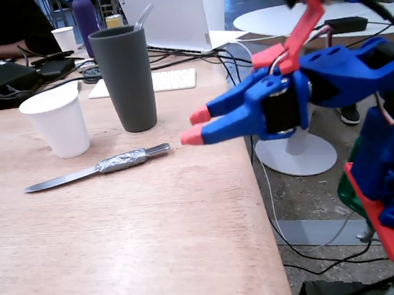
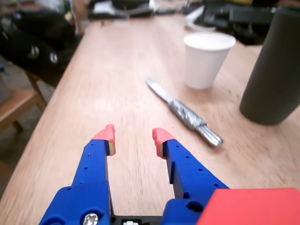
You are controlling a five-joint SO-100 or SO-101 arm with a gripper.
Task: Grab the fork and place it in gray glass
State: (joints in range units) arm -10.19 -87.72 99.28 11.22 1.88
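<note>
Clutter ahead of pincer: foil-wrapped knife lying flat just beyond the right tip, white cup past it, gray glass upright further right. Fork: I cannot pick one out; only this flat-bladed piece shows. Pincer moderately wide, empty, held low over the table.

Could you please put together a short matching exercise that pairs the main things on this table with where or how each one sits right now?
Things:
1. gray glass
2. white cup
3. knife
4. gripper

States:
A. lying flat on the wooden table, middle wrapped in foil
B. open, holding nothing, above the table
C. upright, the shorter vessel
D. upright, the taller vessel, something pale sticking out of it in the fixed view

Pairs: 1-D, 2-C, 3-A, 4-B
</note>
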